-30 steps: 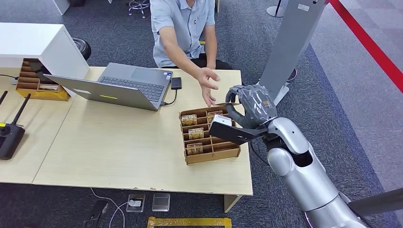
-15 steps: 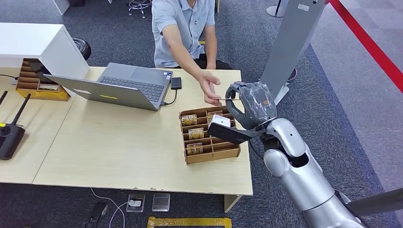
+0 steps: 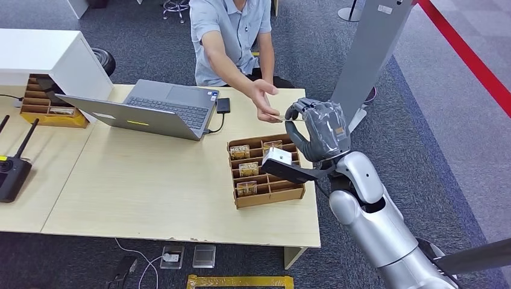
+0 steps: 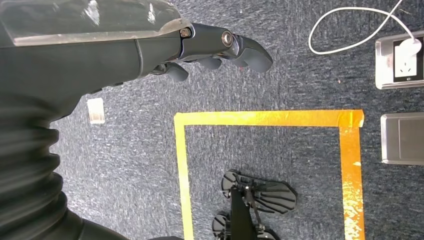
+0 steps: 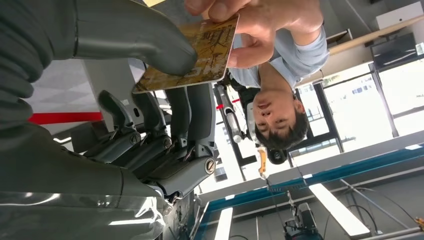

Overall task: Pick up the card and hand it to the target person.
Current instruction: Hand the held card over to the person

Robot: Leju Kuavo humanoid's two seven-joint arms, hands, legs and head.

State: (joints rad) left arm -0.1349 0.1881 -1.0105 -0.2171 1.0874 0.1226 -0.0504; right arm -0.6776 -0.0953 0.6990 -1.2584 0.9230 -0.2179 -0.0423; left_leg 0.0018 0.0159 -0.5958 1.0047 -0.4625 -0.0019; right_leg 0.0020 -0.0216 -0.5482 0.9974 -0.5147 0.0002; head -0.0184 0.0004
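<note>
A gold-brown card (image 5: 200, 55) is pinched between the thumb (image 5: 145, 35) and fingers of my right hand (image 5: 125, 100). In the head view that hand (image 3: 319, 129) is raised over the table's far right corner, with the card (image 3: 283, 118) edge-on and level. The seated person (image 3: 232, 30) reaches over, and their hand (image 3: 263, 99) grips the card's far end, so both of us hold it. My left hand (image 4: 150, 45) hangs beside the body over the carpet, its fingers loosely apart and holding nothing.
Just below my right hand stands a wooden card organiser (image 3: 265, 171) with several cards. An open laptop (image 3: 156, 108), a second wooden organiser (image 3: 48, 108) and a black device with antennas (image 3: 12, 171) lie further left. A grey pillar (image 3: 367, 54) rises at the right.
My right hand has lifted the card up and away from the organiser, towards the person. The person's hand came down and closed on the card's far end.
</note>
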